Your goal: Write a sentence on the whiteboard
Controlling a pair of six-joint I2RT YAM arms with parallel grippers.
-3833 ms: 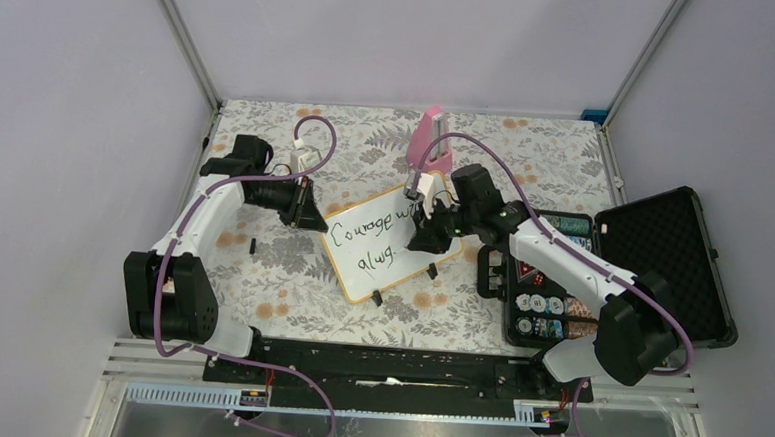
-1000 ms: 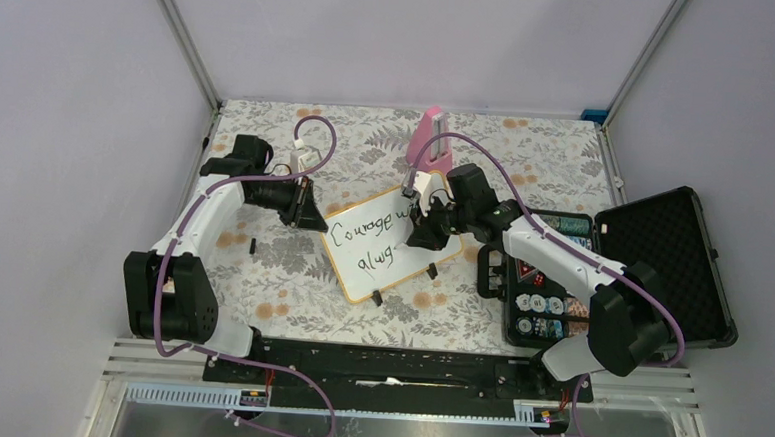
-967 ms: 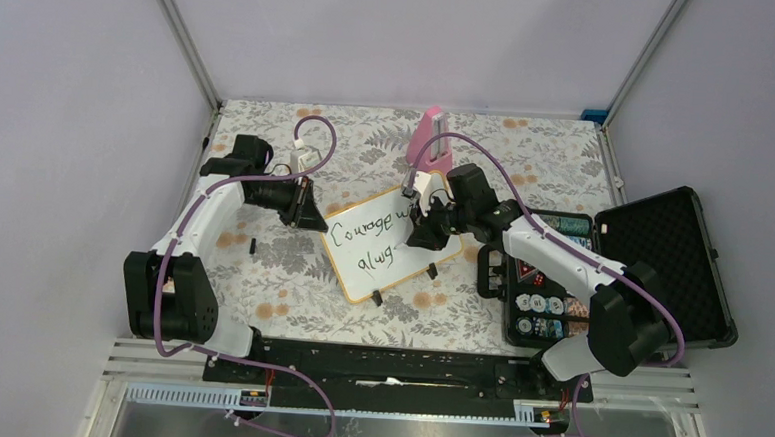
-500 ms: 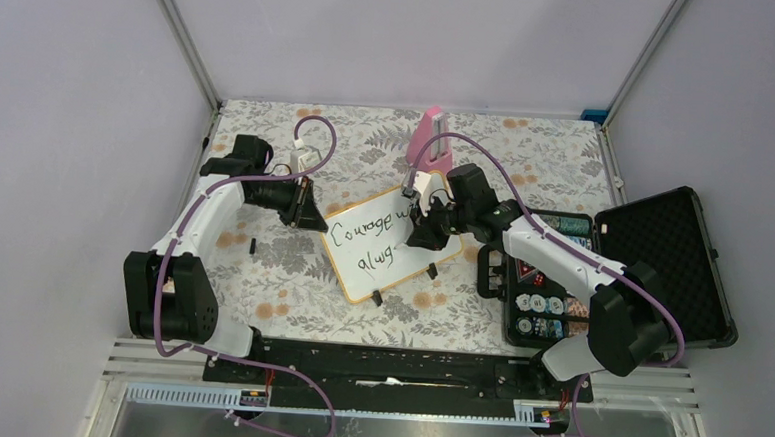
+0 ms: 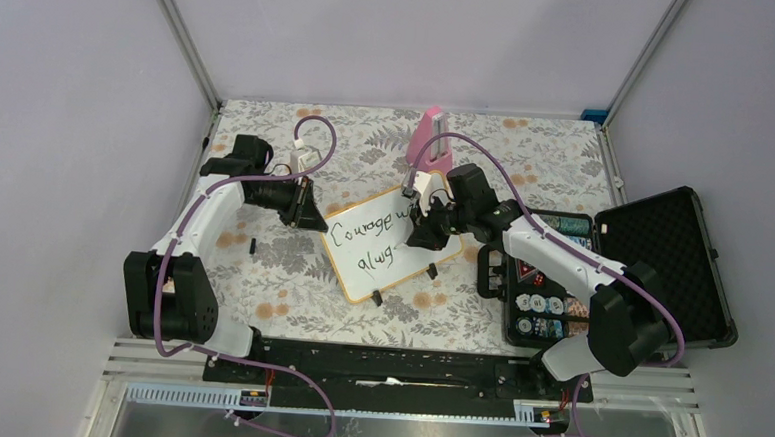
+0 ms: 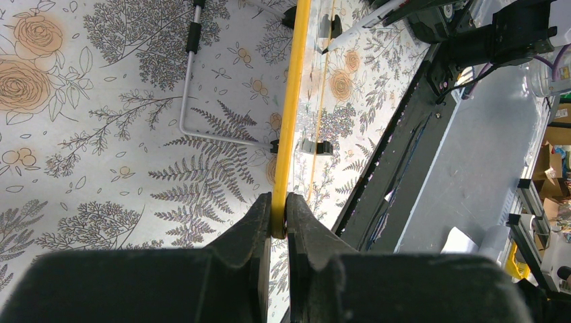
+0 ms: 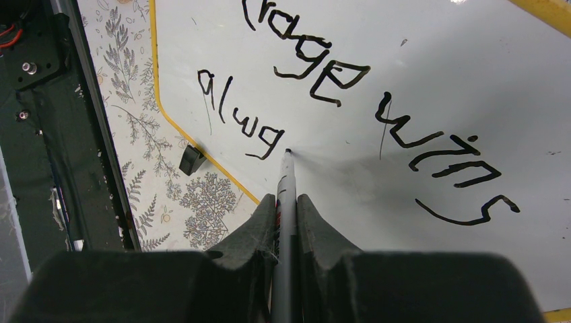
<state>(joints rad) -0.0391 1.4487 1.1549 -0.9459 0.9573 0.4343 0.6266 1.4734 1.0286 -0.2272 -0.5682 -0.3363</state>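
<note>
Your top view looks down from high behind the left arm [image 5: 203, 214] and right arm [image 5: 557, 255], bases at the frame's bottom. It stands far enough off to hold the whole worktop [image 5: 290, 279], with the board [image 5: 377, 248] at centre. Your left wrist view sits just behind the left pincer [image 6: 279, 202] and looks edge-on along the board's rim, very near. Your right wrist view looks past the right pincer [image 7: 286, 200] and marker [image 7: 287, 178] onto the board's face, near enough to read the writing [image 7: 337, 74]. All three share the board; the left wrist view also catches the marker, top of frame.
</note>
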